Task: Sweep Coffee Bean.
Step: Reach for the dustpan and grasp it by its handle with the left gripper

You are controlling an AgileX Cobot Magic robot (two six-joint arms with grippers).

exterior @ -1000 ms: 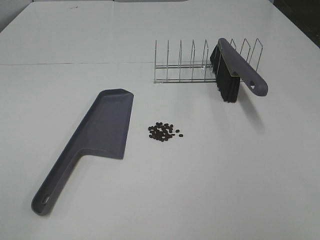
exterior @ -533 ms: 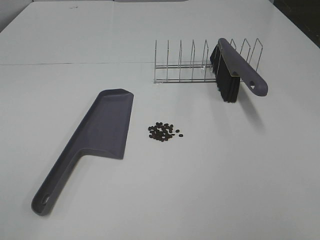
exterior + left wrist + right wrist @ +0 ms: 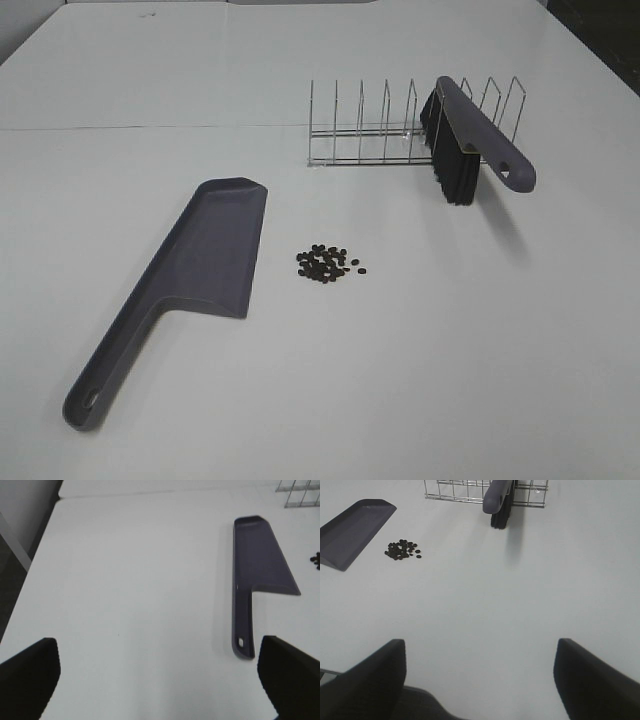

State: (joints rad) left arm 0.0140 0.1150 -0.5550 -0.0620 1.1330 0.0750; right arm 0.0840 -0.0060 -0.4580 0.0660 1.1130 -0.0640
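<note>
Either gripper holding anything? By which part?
Nothing held: left gripper and right gripper are open, empty; grey-purple plastic dustpan lies on the white table; black-bristled brush sits in the wire rack.

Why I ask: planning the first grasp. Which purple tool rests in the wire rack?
The brush: black bristles down, propped across the wire rack. The dustpan lies flat on the table beside the coffee beans.

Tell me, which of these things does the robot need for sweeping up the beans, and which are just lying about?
For the job:
- beans, in a small pile
- dustpan, beside the pile
- brush, propped in the rack

Lying about:
- rack, which only holds the brush
</note>
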